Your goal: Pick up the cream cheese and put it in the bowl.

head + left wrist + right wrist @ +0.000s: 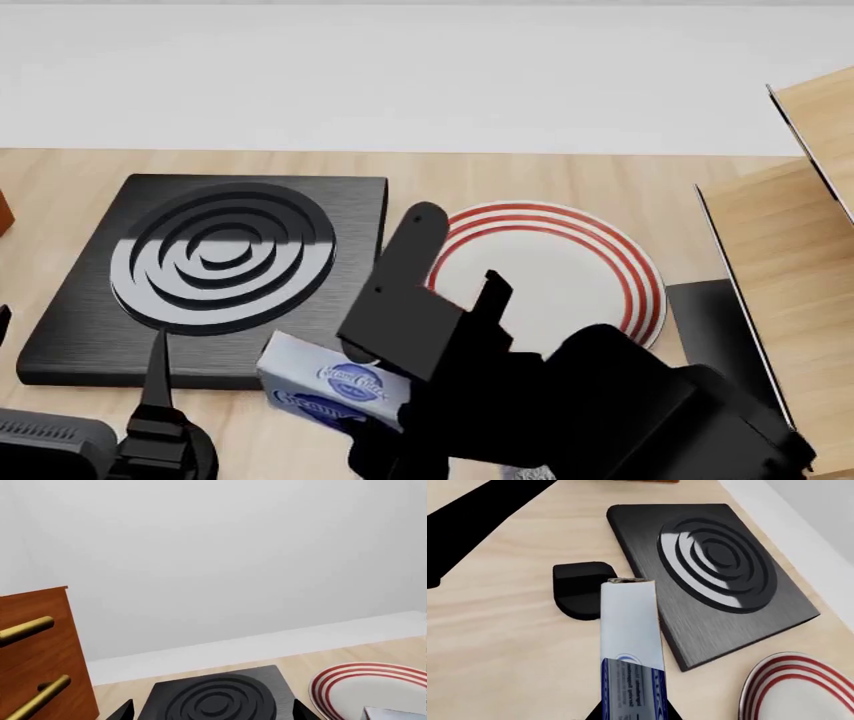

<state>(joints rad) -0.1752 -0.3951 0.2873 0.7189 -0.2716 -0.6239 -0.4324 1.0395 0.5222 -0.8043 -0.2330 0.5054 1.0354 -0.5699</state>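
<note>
A pale wooden table runs below a white wall, seen from the robot's head. The square black stove plate with raised concentric rings serves as the landmark here.

At the stove plate's near left corner, the left gripper shows two thin dark fingers spread wide apart, and it appears to hold nothing. From the left wrist camera, a brown wooden cabinet with brass handles stands beside the stove plate.

Just in front of the stove plate's near right corner is the small blue and white rectangular cream cheese box with a blue oval logo. It is tilted and appears lifted off the table, gripped at one end by the right gripper, whose bulky black arm hides much of the foreground. The right wrist camera shows the box jutting out from that gripper over the table, with a black knob beside the stove plate, so the gripper is clamped on it.

Right of the stove plate lies a flat white plate with red rings, bare.

The pickup seems done. The patterned bowl shows only as a sliver at the bottom edge of the head view, and carrying the box to it and releasing it remains.
</note>
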